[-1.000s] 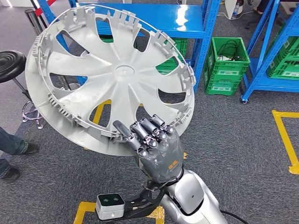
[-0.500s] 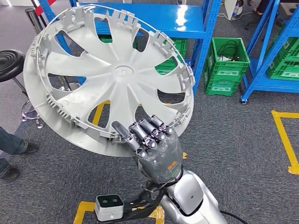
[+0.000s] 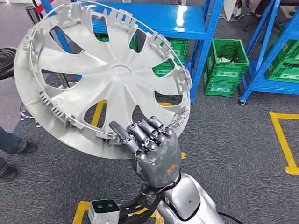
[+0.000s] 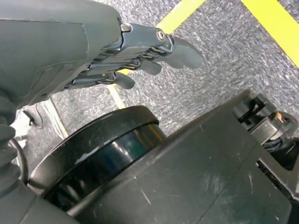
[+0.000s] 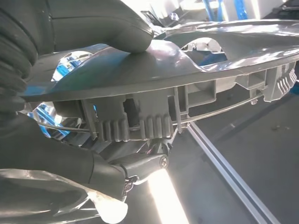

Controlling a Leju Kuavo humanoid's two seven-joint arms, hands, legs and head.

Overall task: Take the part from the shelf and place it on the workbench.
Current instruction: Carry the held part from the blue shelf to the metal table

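A large silver wheel cover (image 3: 105, 74), its ribbed inner side facing me, is held tilted in the air in front of me. My right hand (image 3: 151, 147) grips its near rim, fingers curled over the edge. In the right wrist view the thumb (image 5: 105, 23) presses one face of the wheel cover (image 5: 169, 70) while the fingers (image 5: 105, 175) clamp the other side. My left hand (image 4: 116, 60) hangs beside my body over the grey carpet, its fingers close together and holding nothing.
A blue shelf rack (image 3: 169, 18) stands ahead, with green crates (image 3: 225, 60) on the floor under and beside it. A black stool (image 3: 7, 60) is at the left, and a person's legs and shoes (image 3: 12, 149) at the left edge. Yellow floor tape (image 3: 282, 140) marks the carpet.
The wheel cover and my right hand have drifted slightly left in the picture. The shelf and crates shifted a little too, so the camera has moved.
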